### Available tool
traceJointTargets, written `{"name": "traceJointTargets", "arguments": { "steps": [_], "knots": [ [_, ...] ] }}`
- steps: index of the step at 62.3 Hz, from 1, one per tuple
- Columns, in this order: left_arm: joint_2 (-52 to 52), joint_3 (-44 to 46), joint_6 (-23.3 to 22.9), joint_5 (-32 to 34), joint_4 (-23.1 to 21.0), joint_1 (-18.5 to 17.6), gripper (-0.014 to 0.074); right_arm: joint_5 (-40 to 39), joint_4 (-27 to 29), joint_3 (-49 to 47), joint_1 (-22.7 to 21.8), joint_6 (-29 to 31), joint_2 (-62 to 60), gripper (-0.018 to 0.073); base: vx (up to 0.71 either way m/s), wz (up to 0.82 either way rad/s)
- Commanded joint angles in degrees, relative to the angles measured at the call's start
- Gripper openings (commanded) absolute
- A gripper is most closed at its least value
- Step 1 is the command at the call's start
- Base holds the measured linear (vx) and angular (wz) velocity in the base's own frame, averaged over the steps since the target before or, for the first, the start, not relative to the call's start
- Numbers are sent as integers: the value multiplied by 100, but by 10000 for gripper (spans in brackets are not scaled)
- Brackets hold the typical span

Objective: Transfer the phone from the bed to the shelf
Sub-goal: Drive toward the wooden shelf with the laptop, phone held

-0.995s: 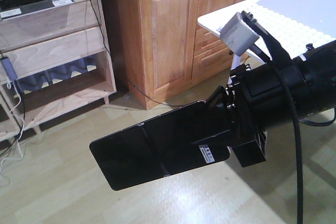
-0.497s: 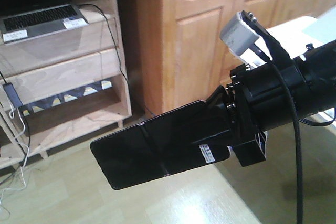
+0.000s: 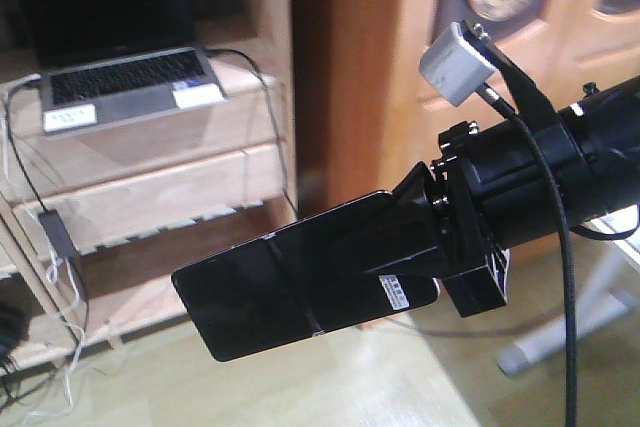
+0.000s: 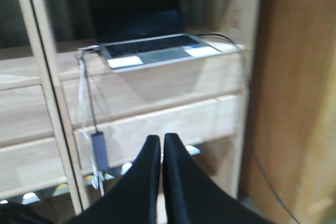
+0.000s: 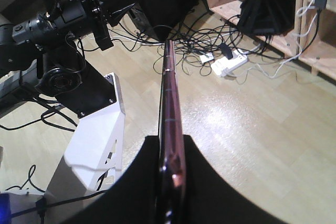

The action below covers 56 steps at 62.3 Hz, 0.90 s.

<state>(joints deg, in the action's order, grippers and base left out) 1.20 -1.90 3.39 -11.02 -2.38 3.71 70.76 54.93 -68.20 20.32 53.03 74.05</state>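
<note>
Phone (image 3: pixel 290 287) hung above the floor (image 3: pixel 330 392) near the shelf (image 3: pixel 160 202), pinched by one short end in your right gripper (image 3: pixel 410 262); stiff, glossy, probably slippery. Your left gripper (image 4: pixel 161 153) had its jaws closed, empty.

The pale wood shelf (image 3: pixel 150 182) stands at the far left; an open grey laptop (image 3: pixel 125 87) lies on its upper plank, with white stickers on its palm rest; a black cable (image 3: pixel 262 87) drops over the plank's right edge; a small dark power brick (image 3: pixel 57 235) hangs on cords at the left front. The glossy light floor (image 3: pixel 330 387) carries a tangle of black cables (image 5: pixel 184 43) and a white power strip (image 5: pixel 229 65) near the shelf's foot; a black bag (image 5: pixel 265 11) lies in a low compartment.
</note>
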Motion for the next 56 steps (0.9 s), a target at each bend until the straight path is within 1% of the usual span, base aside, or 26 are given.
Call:
{"name": "traceJointTargets", "arguments": {
  "steps": [1,28,45,56],
  "knots": [
    [40,-37,0,426,-54,3,1,296,452,-159,-9,17,-178,-2,37,26],
    [40,-37,0,426,-54,3,1,296,452,-159,-9,17,-178,-2,33,34],
    [40,-37,0,426,-54,3,1,296,452,-159,-9,17,-178,-2,27,45],
    [40,-37,0,426,-54,3,1,296,452,-159,-9,17,-178,-2,24,30]
  ]
}}
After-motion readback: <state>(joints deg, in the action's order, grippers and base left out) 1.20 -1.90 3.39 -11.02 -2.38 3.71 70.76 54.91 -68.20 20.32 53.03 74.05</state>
